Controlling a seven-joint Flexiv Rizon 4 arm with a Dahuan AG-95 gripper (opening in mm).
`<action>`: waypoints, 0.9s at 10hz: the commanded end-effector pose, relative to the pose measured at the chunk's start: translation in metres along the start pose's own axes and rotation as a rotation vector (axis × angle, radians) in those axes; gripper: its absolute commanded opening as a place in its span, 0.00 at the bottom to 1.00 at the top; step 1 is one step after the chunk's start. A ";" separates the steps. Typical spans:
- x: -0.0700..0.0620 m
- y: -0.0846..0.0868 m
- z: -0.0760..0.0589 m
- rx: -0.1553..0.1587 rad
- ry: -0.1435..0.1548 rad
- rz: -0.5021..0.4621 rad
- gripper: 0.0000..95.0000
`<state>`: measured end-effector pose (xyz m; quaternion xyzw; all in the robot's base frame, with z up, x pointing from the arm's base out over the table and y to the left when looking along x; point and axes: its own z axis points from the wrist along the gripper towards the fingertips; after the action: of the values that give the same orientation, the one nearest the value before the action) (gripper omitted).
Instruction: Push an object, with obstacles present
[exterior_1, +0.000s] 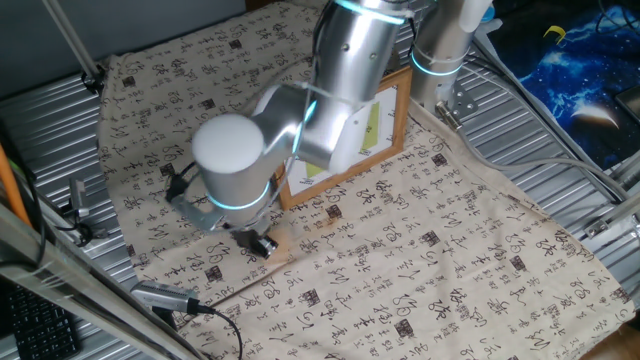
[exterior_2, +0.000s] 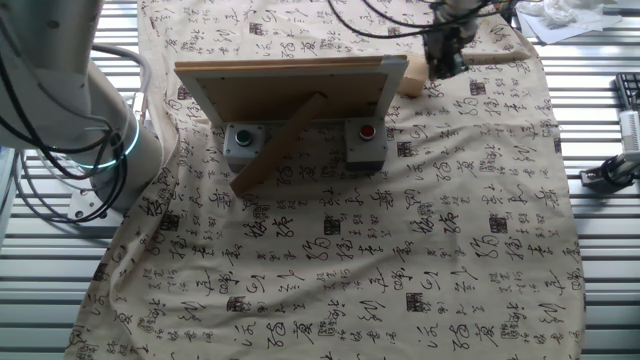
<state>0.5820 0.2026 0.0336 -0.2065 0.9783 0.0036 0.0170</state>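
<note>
The push looks underway but unfinished: the small wooden cube (exterior_2: 413, 77) sits just beside the picture frame (exterior_2: 290, 90), at its corner, with the gripper (exterior_2: 444, 56) down against the cube's far side, its jaws' state unreadable.

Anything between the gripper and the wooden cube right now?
Nothing. In the other fixed view the gripper sits right beside the wooden cube, with no visible gap; the picture frame is on the cube's far side.
</note>
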 end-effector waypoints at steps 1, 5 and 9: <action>0.004 0.013 0.001 0.003 -0.003 0.027 0.00; 0.028 0.039 -0.002 0.012 -0.022 0.033 0.00; 0.059 0.045 -0.005 0.016 -0.032 0.033 0.00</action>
<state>0.5073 0.2206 0.0352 -0.1899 0.9812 -0.0003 0.0356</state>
